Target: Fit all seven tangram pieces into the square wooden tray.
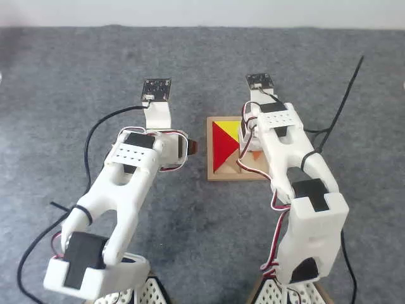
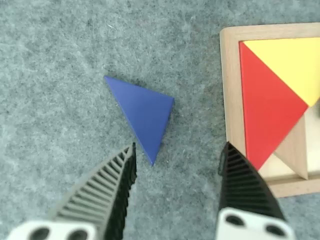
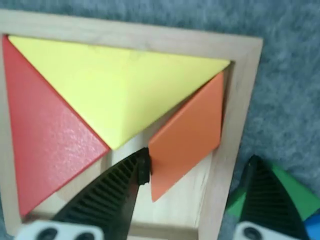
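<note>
Left gripper (image 2: 178,150): spread wide, blue triangle (image 2: 142,112) flat on carpet just ahead of fingertips, beside wooden tray (image 2: 227,90). Right gripper (image 3: 200,160): also wide, straddling tray wall, one finger by orange piece (image 3: 187,132) inside.

A loose triangle (image 2: 142,112) lies just ahead of the left gripper (image 2: 180,150), the tray (image 2: 229,90) beside it. Below the right gripper (image 3: 200,160), a big triangle (image 3: 115,85), a second big triangle (image 3: 45,130) and a parallelogram (image 3: 187,132) sit inside.

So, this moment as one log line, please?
left pincer open near blue triangle | right pincer open over tray | in tray: red, yellow, orange
</note>
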